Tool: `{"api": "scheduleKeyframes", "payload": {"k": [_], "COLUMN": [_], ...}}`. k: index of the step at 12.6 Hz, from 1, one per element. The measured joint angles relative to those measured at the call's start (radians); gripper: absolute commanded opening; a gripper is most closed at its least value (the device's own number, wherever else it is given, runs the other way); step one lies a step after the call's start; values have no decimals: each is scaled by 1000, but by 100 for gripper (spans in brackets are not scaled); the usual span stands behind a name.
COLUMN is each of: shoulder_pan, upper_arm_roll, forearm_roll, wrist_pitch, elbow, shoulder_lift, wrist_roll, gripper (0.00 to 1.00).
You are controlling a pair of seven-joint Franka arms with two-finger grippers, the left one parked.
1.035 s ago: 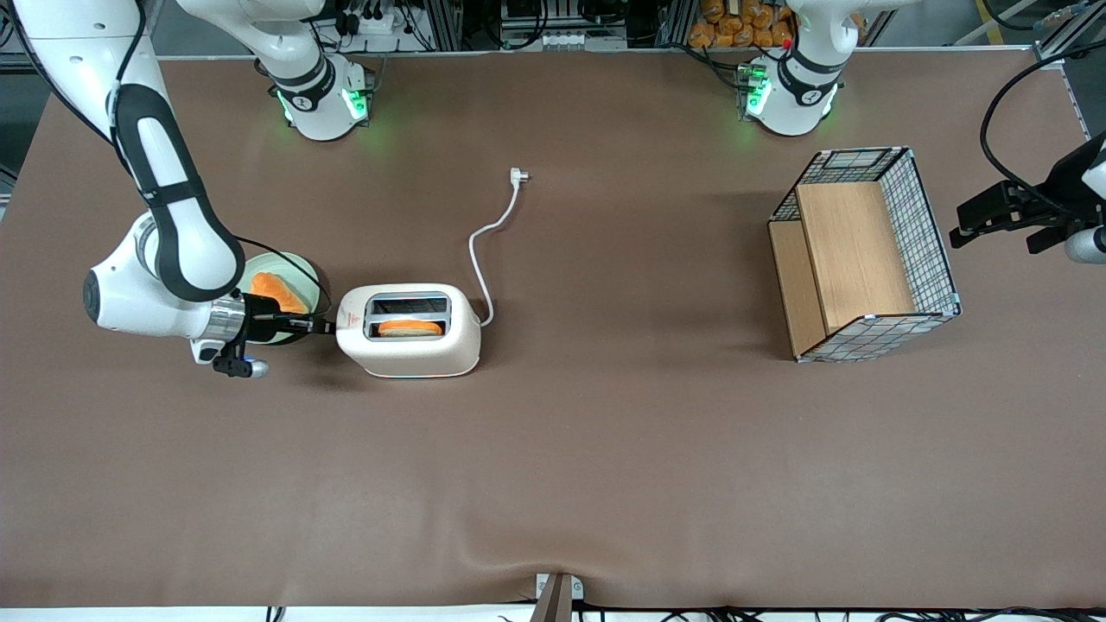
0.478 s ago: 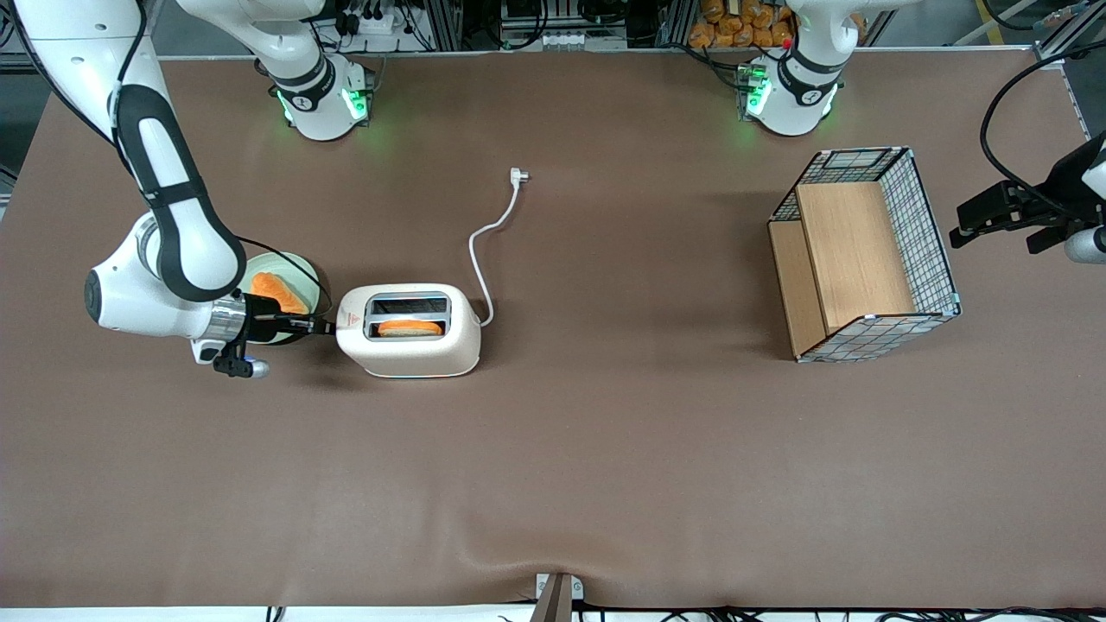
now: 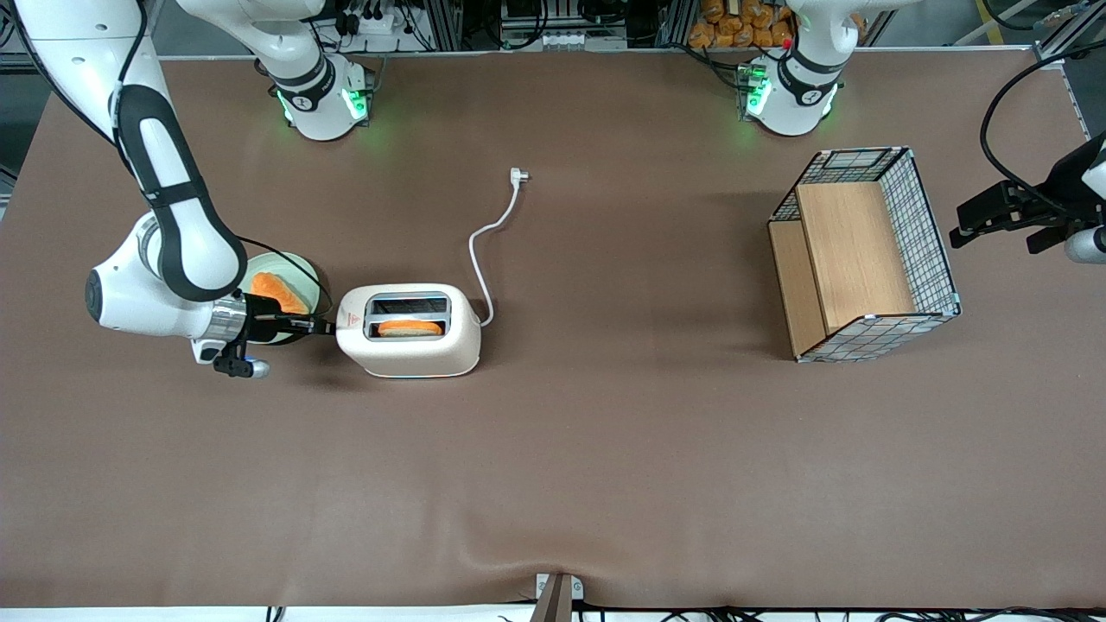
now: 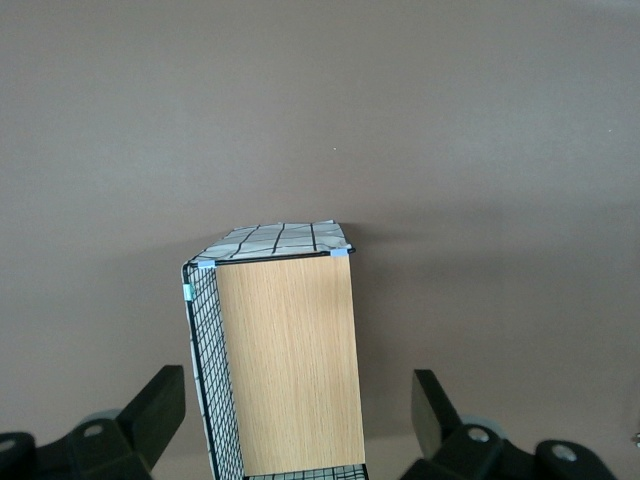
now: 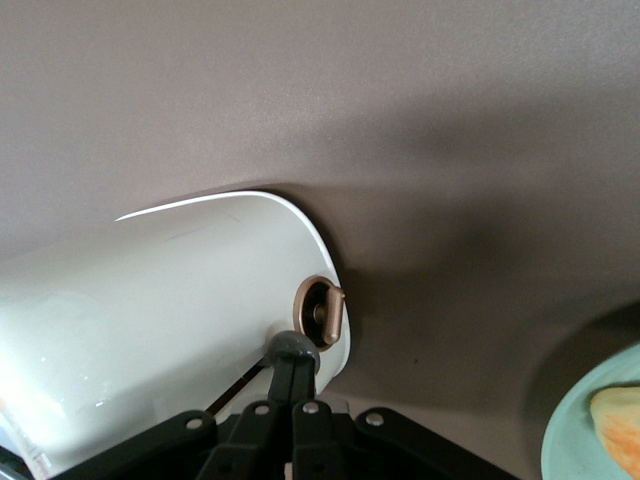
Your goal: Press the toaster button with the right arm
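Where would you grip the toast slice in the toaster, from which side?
Probably its top edge, from above, pinching across its thin faces: the toast slice stands in the toaster slot, only its top exposed. The hand sits shut at the toaster's short end.

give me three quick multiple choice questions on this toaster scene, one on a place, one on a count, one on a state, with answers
1. Where is the gripper?
A. at the toaster's short end, toward the working arm's end of the table
B. above the wire basket
C. over the plug

2. How many toaster slots hold toast?
A. none
B. one
C. two

3. How are the jaws?
A. wide open
B. shut
C. gripping the cord

Answers: 1 A, the front view shows the fingers meeting that end. 2 B, only the slot nearer the front camera shows orange. 3 B, in the right wrist view they sit together at the toaster's end.
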Motion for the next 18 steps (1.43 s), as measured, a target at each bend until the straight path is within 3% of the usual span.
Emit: {"api": "scheduleKeyframes", "payload": {"k": [18], "shoulder_pan": [11], "upper_arm_roll": [-1], "forearm_roll": [0], "wrist_pitch": [34], "elbow": [-18], "shoulder_lift": [-9], "wrist_roll": [-4], "gripper": [0]}}
